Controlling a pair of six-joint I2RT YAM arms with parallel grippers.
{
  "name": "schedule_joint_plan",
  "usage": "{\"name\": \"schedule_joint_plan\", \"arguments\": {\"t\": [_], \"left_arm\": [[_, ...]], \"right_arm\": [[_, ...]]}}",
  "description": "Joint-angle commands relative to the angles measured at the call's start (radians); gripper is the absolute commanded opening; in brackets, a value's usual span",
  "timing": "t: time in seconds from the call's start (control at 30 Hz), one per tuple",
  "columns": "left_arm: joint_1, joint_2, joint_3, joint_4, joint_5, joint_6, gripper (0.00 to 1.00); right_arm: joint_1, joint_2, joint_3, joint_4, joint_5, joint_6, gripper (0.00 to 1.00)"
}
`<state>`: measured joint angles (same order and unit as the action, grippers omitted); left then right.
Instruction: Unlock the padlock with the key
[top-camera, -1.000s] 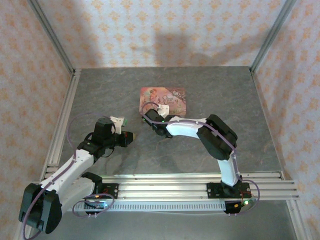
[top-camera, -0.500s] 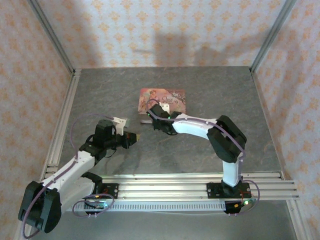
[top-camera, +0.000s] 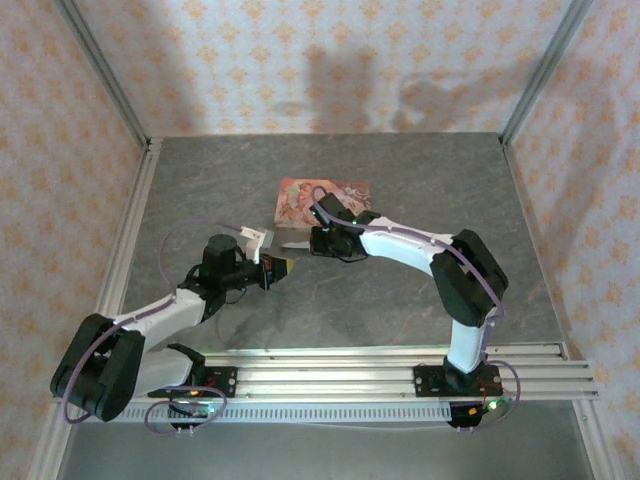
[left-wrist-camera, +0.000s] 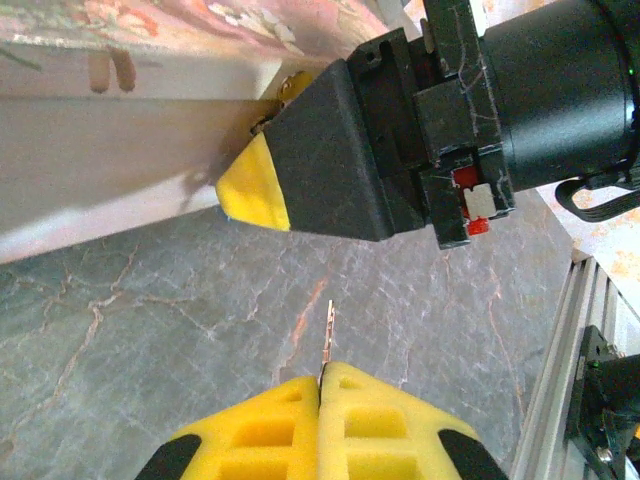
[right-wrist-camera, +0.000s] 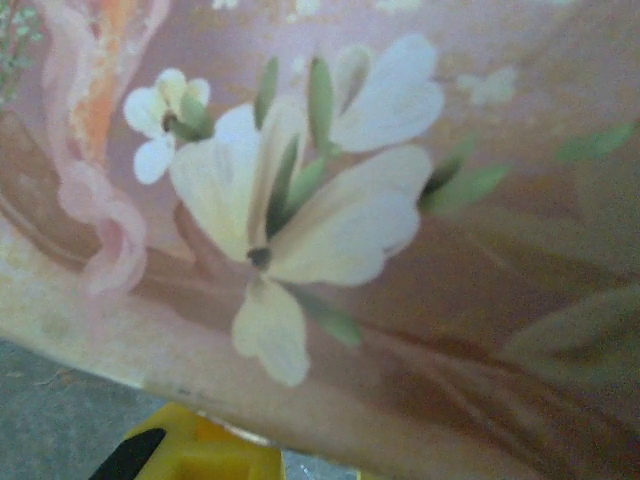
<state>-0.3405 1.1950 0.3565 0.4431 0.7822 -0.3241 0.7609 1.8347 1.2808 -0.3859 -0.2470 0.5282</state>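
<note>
Nearest, the left gripper (left-wrist-camera: 322, 378) is pinching the key (left-wrist-camera: 328, 325) between pressed-together pads, its blade pointing away toward the right gripper (top-camera: 300, 243) at the floral box's (top-camera: 330, 195) near edge. The key seems to be approaching for insertion; next, the blade needs lining up with the keyhole. I cannot tell whether the right jaws are gripping anything. The padlock is proving hard to make out, perhaps the brassy glint (left-wrist-camera: 287, 92) behind that gripper.

Floral box (top-camera: 296, 200) on gray tbl (top-camera: 400, 290)
</note>
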Motion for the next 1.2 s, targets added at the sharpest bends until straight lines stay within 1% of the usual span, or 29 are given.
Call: {"name": "schedule_joint_plan", "arguments": {"t": [0.0, 0.13, 0.27, 0.37, 0.43, 0.53, 0.63, 0.83, 0.97, 1.17], "left_arm": [[-0.003, 0.034, -0.030, 0.182, 0.005, -0.004, 0.00], [-0.003, 0.114, -0.045, 0.291, 0.024, -0.013, 0.00], [-0.003, 0.222, -0.045, 0.412, 0.052, -0.034, 0.00], [-0.003, 0.286, -0.046, 0.492, 0.052, -0.043, 0.00], [-0.003, 0.314, -0.046, 0.519, 0.049, -0.044, 0.00], [-0.003, 0.342, -0.053, 0.608, 0.035, -0.046, 0.00], [-0.003, 0.359, -0.050, 0.625, 0.014, -0.031, 0.00], [-0.003, 0.387, -0.054, 0.661, -0.017, -0.002, 0.00], [-0.003, 0.424, -0.050, 0.702, -0.007, -0.014, 0.00], [-0.003, 0.481, -0.035, 0.752, 0.015, -0.036, 0.00]], "right_arm": [[-0.019, -0.038, 0.013, -0.005, -0.120, 0.021, 0.00], [-0.046, -0.036, 0.015, -0.005, -0.211, 0.026, 0.00], [-0.070, -0.037, 0.014, -0.010, -0.278, 0.032, 0.00], [-0.088, -0.041, 0.012, -0.014, -0.321, 0.036, 0.00], [-0.100, -0.043, 0.012, -0.012, -0.354, 0.042, 0.00], [-0.120, -0.044, 0.008, 0.003, -0.412, 0.063, 0.00], [-0.135, -0.041, 0.008, 0.010, -0.455, 0.080, 0.00], [-0.150, -0.040, 0.015, 0.011, -0.498, 0.118, 0.00], [-0.151, -0.041, 0.024, 0.022, -0.514, 0.145, 0.00], [-0.150, -0.052, 0.031, 0.013, -0.503, 0.150, 0.00]]}}
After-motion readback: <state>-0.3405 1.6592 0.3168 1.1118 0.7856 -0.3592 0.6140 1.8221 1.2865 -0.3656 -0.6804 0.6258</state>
